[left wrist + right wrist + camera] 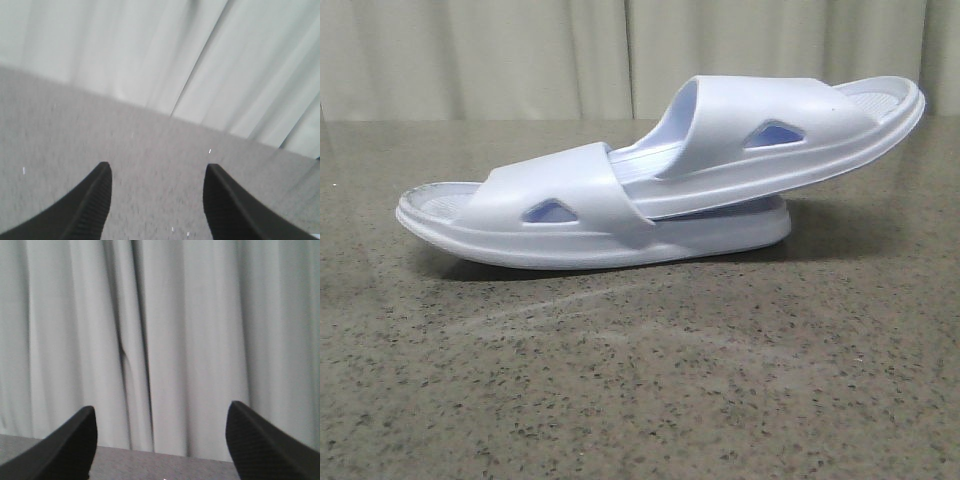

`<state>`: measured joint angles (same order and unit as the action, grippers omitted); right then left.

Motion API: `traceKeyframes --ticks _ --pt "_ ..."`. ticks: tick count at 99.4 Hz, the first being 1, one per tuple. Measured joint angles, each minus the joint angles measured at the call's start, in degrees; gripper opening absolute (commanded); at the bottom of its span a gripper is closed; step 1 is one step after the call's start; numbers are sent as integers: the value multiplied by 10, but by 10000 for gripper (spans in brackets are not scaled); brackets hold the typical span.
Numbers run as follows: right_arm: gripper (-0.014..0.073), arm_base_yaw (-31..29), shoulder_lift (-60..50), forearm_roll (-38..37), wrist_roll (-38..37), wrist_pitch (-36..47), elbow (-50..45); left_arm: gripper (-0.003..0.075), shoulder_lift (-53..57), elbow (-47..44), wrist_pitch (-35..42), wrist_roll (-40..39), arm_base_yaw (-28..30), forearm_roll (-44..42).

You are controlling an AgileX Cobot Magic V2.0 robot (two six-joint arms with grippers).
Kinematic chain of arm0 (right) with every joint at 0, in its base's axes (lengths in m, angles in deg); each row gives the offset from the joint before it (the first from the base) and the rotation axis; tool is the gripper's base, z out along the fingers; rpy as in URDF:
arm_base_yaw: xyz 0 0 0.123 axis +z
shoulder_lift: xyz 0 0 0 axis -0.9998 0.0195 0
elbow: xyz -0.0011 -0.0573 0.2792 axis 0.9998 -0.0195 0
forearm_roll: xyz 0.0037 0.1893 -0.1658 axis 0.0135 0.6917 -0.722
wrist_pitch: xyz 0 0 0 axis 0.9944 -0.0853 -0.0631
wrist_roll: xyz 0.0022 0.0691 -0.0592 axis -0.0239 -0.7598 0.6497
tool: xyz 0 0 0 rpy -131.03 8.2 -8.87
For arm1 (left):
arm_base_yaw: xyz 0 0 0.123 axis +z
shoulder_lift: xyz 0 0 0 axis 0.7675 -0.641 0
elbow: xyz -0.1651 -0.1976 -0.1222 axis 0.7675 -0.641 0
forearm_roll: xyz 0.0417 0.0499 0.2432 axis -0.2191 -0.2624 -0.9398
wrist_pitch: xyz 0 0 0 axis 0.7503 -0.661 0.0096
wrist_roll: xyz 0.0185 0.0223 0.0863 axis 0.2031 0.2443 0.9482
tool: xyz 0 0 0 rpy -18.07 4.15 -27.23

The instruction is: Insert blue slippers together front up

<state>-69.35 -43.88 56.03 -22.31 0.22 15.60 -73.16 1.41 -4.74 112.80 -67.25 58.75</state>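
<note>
Speckled grey stone counter (640, 400) holds the pale blue rubber slippers (650, 190), one tucked under the other's strap, its far end tilted up. It could slip out if bumped. Left fingers (85, 210) and right fingers (65, 450) are spread apart, holding nothing.

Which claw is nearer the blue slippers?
Cannot tell. Neither claw is in the front view with the blue slippers, and neither wrist view shows them. Left claw is open over the table; right claw is open, facing the curtain.
</note>
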Motion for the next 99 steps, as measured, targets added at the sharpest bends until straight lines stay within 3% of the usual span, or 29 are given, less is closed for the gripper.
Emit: traceKeyframes --ticks 17,61,99 --pt "474 0 0 0 19 23 -67 363 81 -17 1 1 0 -59" --pt "474 0 -100 0 22 14 -175 363 241 -154 -1 1 0 -89" --pt "447 0 -172 0 24 11 -247 362 278 -224 -3 1 0 -121"
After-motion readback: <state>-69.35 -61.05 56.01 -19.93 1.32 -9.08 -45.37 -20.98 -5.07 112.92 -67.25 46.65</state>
